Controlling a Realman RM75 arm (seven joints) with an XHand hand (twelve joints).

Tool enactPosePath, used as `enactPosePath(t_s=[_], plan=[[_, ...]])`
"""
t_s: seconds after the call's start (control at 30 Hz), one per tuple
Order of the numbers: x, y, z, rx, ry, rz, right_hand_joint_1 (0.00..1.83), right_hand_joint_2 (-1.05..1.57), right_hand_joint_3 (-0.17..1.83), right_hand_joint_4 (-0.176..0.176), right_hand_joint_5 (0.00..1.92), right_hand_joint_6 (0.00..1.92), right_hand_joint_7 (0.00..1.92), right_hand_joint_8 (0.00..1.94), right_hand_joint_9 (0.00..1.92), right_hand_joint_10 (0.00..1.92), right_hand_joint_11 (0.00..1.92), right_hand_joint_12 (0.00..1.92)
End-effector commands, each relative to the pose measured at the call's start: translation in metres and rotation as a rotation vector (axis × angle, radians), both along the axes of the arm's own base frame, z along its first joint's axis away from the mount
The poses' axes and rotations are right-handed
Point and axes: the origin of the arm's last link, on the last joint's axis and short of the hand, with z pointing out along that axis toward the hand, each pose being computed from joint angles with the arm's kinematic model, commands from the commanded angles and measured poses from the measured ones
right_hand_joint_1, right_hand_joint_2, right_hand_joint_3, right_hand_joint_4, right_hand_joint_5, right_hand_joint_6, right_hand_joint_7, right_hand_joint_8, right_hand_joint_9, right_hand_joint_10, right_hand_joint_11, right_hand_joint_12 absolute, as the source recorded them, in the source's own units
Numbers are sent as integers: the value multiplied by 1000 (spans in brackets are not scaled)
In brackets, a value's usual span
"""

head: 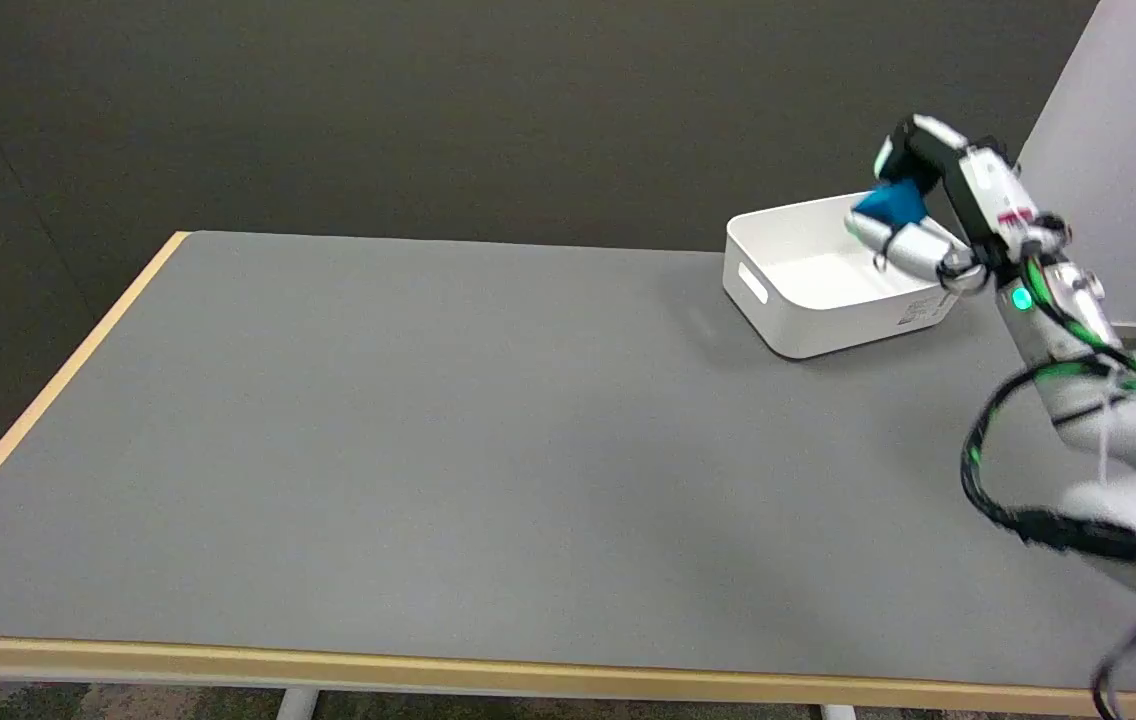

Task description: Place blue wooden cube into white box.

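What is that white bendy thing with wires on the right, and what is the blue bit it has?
That is a robot's arm, and a person steers it from somewhere else. At its end is a black-and-white hand with fingers, a bit like yours. The picture comes from a camera above the near side of the table, looking down and across it, so the arm reaches in from the lower right. The big grey table has a white box standing near its far right corner. The box is open on top and looks empty inside. The blue bit is a small wooden cube. The hand holds it between its fingers, up in the air over the box. The robot's job is to put the cube into the box.
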Motion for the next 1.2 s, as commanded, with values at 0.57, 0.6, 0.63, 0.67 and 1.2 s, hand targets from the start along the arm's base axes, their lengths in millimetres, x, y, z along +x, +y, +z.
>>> enactPosePath(t_s=[0.57, 0.6, 0.63, 0.67, 1.2], plan=[[-7, -178, 55, -359, 500, -306, 1220, 1304, 240, -56, 390, 1846, 427, 1752, 546, 1921, 226, 1921], [-12, -175, 58, -366, 494, -321, 1220, 1304, 240, -57, 389, 1846, 427, 1753, 546, 1921, 226, 1921], [-16, -173, 60, -370, 486, -335, 1220, 1305, 239, -57, 388, 1846, 427, 1753, 547, 1921, 227, 1921], [-19, -171, 61, -371, 477, -344, 1220, 1306, 237, -57, 388, 1846, 427, 1752, 546, 1921, 226, 1921], [-82, -118, 74, -361, 457, -511, 1115, 1358, 141, -150, 422, 1796, 456, 1796, 534, 1820, 153, 1921]])
